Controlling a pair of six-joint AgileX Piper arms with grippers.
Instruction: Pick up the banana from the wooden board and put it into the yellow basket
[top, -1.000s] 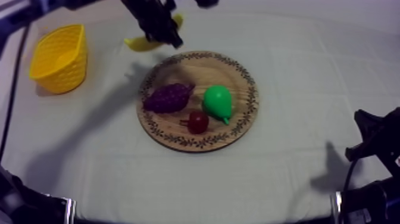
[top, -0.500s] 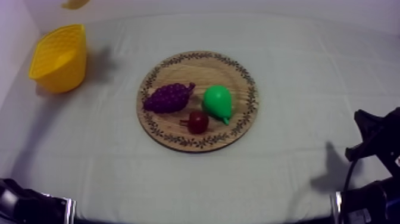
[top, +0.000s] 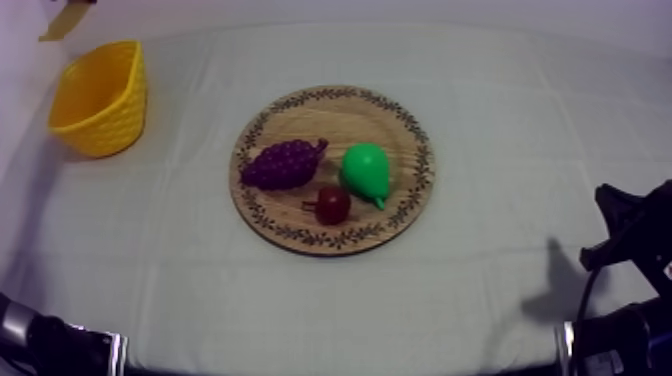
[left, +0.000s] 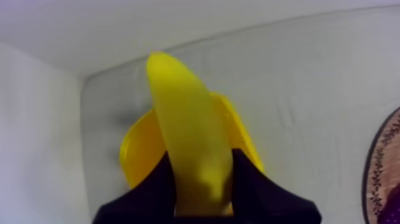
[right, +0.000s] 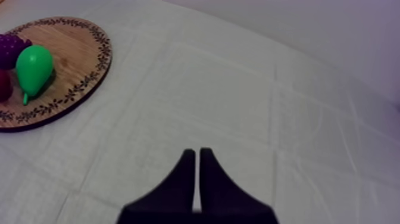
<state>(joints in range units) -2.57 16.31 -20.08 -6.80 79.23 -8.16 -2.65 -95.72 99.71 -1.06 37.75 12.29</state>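
Observation:
The yellow banana (left: 189, 128) hangs in the air with my left gripper (left: 202, 165) shut on it, a black finger on each side. Right under it sits the yellow basket (left: 136, 156), its opening facing up. In the top view one end of the banana (top: 63, 20) pokes in at the far left edge, just beyond the basket (top: 100, 95). The round wooden board (top: 400, 125) lies mid-table. My right gripper (right: 197, 170) is shut on nothing, low over bare cloth to the right of the board (right: 89, 44).
On the board lie a bunch of purple grapes (top: 283, 163), a green pear (top: 365, 172) and a small red fruit (top: 332, 204). My right arm (top: 630, 250) rests at the table's near right edge.
My left gripper has carried the banana leftward, from behind the board to above the basket, and the arm has left the top view. The right arm has stayed still.

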